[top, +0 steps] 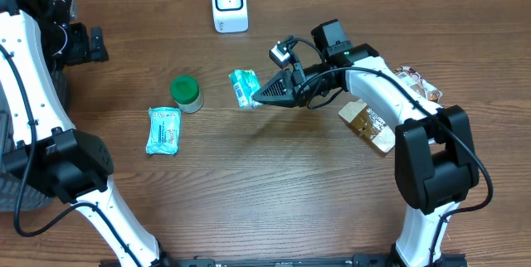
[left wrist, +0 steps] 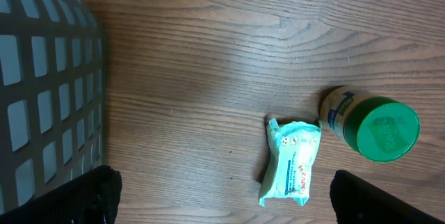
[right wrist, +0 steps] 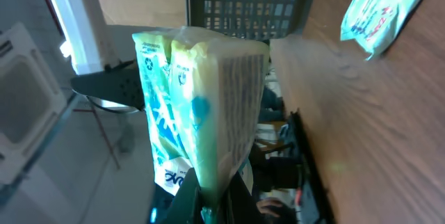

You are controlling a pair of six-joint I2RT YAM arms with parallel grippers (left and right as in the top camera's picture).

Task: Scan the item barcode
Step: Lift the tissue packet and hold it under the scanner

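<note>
Protruding beyond right pincer (top: 259,94), teal packet (top: 243,87), one edge clamped

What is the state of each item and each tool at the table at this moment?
left tool: open, holding nothing.
right tool: shut on the held packet.
held packet: gripped, lifted off the table.
second packet: lying flat on the table.
green-lid jar: upright, lid on.
scanner: standing upright.
brown pouch: lying flat by the right arm.

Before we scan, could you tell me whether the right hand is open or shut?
Shut; the right hand pinches the teal packet.
</note>
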